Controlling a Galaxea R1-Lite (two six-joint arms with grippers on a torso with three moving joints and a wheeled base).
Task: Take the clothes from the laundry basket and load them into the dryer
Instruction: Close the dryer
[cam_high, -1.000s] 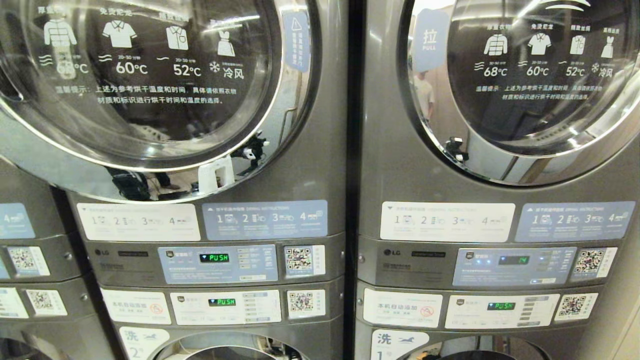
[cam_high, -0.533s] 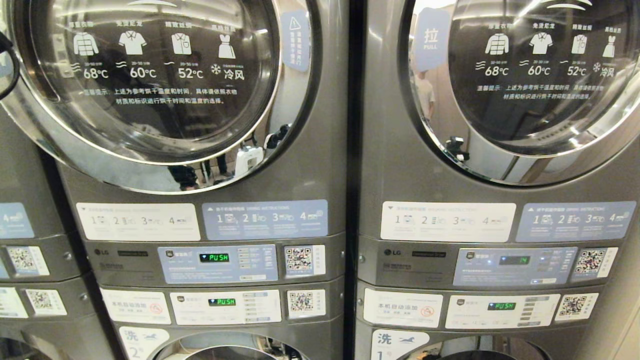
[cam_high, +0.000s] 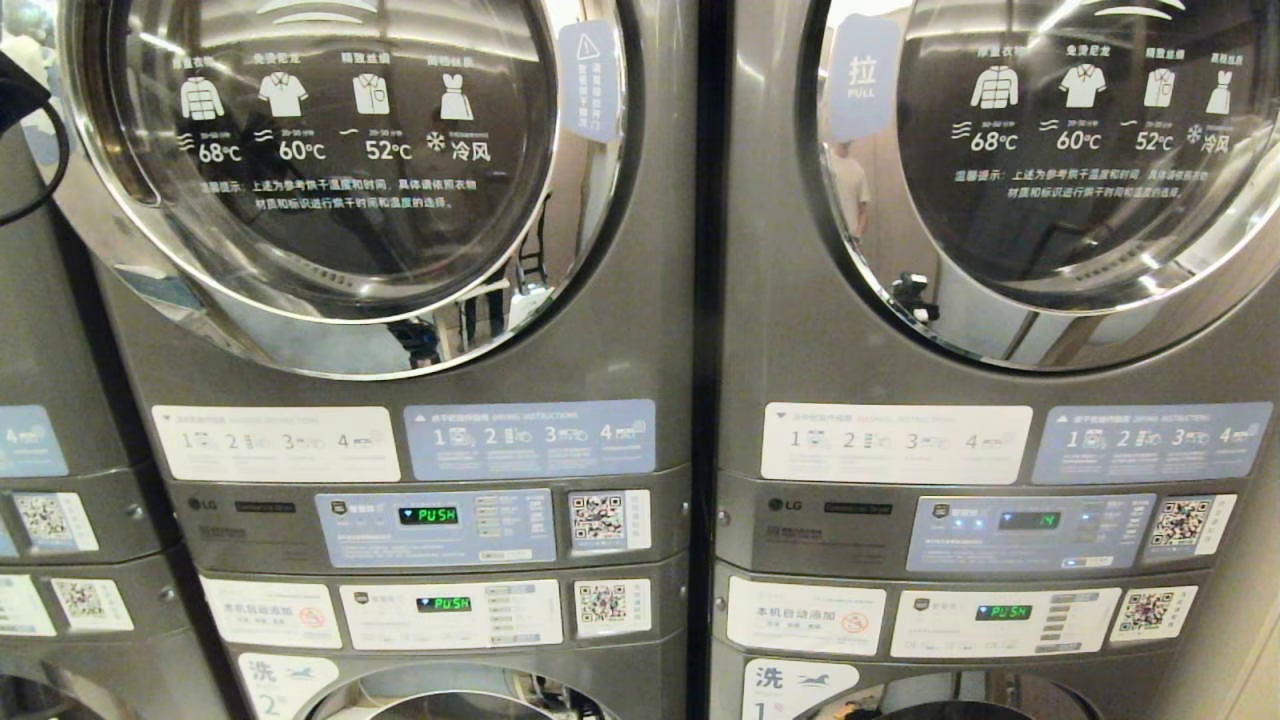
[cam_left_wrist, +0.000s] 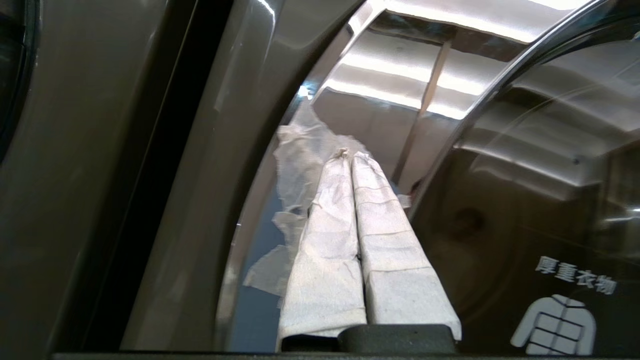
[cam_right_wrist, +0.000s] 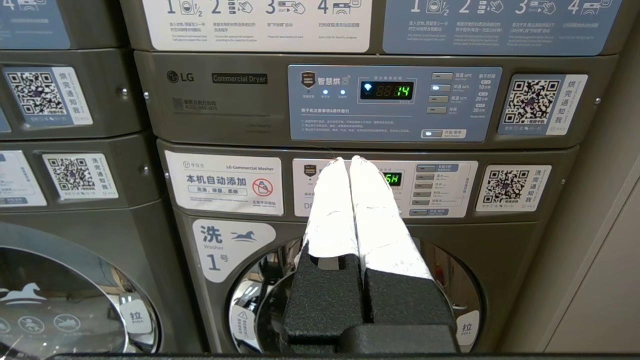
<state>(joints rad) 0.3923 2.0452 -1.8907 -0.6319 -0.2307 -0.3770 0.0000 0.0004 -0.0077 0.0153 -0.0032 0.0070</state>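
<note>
1. Fingers of the left gripper, wrapped in white tape, are pressed together with nothing between them. Their tips sit at the chrome rim of the door, right by the torn white tape. I'd guess they are there to push or hook the door's edge, not to grasp anything.
2. Next comes the dark grey LG dryer, in the stack whose washer below is marked "2". Its round glass door with the white garment icons faces the room. I can't tell whether it is latched.
3. To the right stands the alike neighbouring dryer, door closed and out of the job.
4. The right gripper hangs low before the washer marked "1". Its fingers are closed on nothing; it looks parked to keep clear.
5. The dark green laundry basket is nowhere in view, so no clothes are going in yet.
</note>
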